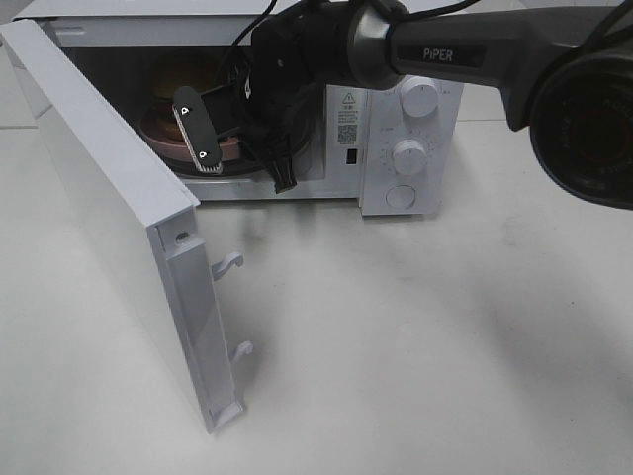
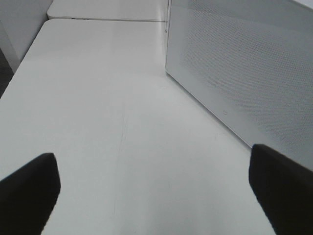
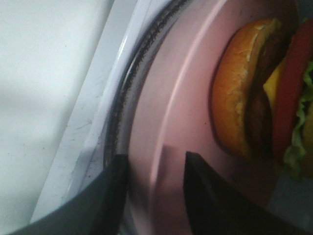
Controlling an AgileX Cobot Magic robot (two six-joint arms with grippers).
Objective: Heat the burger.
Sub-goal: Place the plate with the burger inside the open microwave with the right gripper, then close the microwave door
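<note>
Burger (image 3: 244, 88) lies on its plate (image 3: 186, 98) inside the microwave (image 1: 435, 188), just past the right gripper (image 3: 155, 157), whose jaws stand parted astride the plate's rim; the wide-open left gripper (image 2: 152, 166) hangs outside the microwave.

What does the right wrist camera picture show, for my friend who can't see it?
A burger sits on a pink plate inside the microwave. The right gripper is open, with one dark finger on each side of the plate's rim.

"PIPER", white letters, on dark arm link (image 1: 443, 54) above-right of upper knob (image 1: 420, 99). Warning triangle and QR code on sticker (image 1: 347, 117) left of knob; small print illegible.
</note>
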